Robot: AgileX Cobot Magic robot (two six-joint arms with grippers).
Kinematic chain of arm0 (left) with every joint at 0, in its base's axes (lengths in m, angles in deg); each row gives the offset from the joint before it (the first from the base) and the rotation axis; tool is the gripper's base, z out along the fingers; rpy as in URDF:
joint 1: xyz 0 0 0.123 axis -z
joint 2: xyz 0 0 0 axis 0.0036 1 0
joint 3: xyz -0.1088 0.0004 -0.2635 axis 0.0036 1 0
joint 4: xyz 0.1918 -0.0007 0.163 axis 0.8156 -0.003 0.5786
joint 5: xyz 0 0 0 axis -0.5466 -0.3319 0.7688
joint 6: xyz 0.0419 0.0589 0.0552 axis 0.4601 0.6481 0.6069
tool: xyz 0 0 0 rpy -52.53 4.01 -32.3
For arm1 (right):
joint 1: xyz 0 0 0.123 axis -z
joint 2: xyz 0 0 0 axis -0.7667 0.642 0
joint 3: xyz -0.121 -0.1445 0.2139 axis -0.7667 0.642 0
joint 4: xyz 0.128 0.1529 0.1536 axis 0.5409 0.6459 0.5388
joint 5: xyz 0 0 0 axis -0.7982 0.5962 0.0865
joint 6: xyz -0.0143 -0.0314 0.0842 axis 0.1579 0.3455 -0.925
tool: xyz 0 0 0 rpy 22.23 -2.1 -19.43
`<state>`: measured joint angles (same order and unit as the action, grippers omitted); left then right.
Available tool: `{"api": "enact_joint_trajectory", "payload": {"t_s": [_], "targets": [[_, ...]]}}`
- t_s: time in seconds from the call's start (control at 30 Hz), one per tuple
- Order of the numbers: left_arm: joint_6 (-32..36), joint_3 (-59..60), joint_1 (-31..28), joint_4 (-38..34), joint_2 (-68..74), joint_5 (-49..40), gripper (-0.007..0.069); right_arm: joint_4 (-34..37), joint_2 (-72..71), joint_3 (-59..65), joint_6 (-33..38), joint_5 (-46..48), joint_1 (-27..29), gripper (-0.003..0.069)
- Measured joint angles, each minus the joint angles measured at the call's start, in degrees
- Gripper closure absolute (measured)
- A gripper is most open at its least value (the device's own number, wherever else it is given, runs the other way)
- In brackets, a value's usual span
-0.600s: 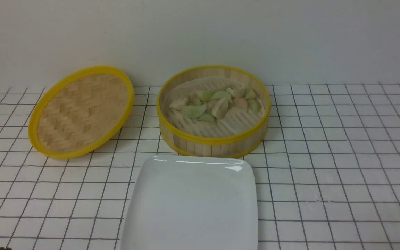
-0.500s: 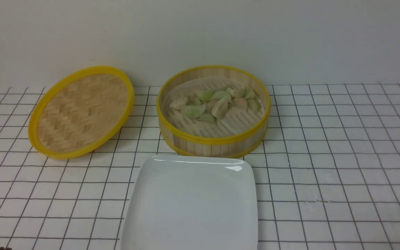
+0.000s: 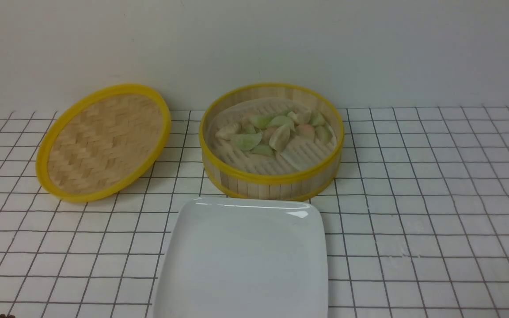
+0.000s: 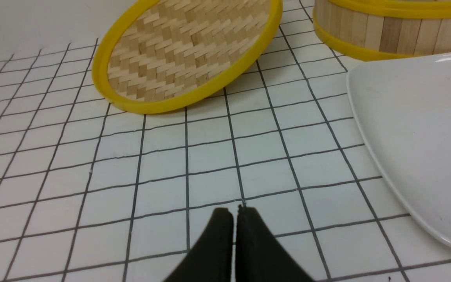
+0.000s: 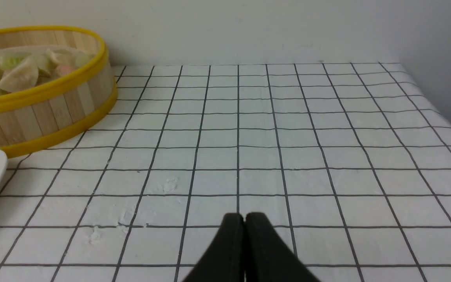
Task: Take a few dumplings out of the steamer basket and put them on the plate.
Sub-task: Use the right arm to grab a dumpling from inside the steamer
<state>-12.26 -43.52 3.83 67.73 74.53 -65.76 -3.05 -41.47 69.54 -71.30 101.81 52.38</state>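
Right now you have the dumplings [image 3: 279, 138] heaped in the steamer basket [image 3: 270, 190], resting on its pale liner [image 3: 301, 157] around the middle and toward the side away from you. Most of them are light green, with a few cream and pinkish ones mixed in, and several overlap. The basket stands upright on the bench [image 3: 418, 225], near the far edge and roughly midway between left and right, in front of a plain white wall [image 3: 254, 44]. Directly on your side of it lies the plate [image 3: 245, 260], white and glossy, its far edge just beside the foot of the basket; you can't tell whether the two touch. The plate is bare where you can see it, and its near edge runs out of your front view. Over toward the bench's far left corner you have the woven lid [image 3: 104, 145], yellow-rimmed and tilted, well apart from the plate and near the basket. Your left end effector [image 4: 234, 211] is closed, its dark tips together over the bench, holding nothing. Your right end effector [image 5: 244, 217] is closed too, its tips together with nothing gripped. Low in your front view's left corner, a small dark shape [image 3: 5, 316] peeks in, too cut off for you to identify.
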Motion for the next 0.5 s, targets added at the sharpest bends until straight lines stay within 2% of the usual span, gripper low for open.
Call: {"api": "enact_joint_trajectory", "payload": {"t_s": [0.1,0.17,0.23,0.37,0.4,0.43,0.5], "targets": [[0.0,0.0,0.0,0.0,0.0,0.0,0.0631,0.59,0.0,0.07,-0.34,-0.6,0.0,0.0667],[0.0,0.0,0.0,0.0,0.0,0.0,0.0631,4.05,0.0,0.44,-1.33,-2.94,-0.06,0.0667],[0.0,0.0,0.0,0.0,0.0,0.0,0.0631,12.29,0.0,0.61,-4.52,-7.72,-0.43,0.0667],[0.0,0.0,0.0,0.0,0.0,0.0,0.0631,33.99,0.0,0.61,-11.23,-21.78,-0.97,0.0667],[0.0,0.0,0.0,0.0,0.0,0.0,0.0631,34.93,0.0,0.61,-11.4,-21.78,-0.97,0.0667],[0.0,0.0,0.0,0.0,0.0,0.0,0.0631,41.77,0.0,0.61,-11.98,-25.37,-0.97,0.0667],[0.0,0.0,0.0,0.0,0.0,0.0,0.0631,47.4,0.0,0.61,-11.75,-28.68,-0.97,0.0667]]}}
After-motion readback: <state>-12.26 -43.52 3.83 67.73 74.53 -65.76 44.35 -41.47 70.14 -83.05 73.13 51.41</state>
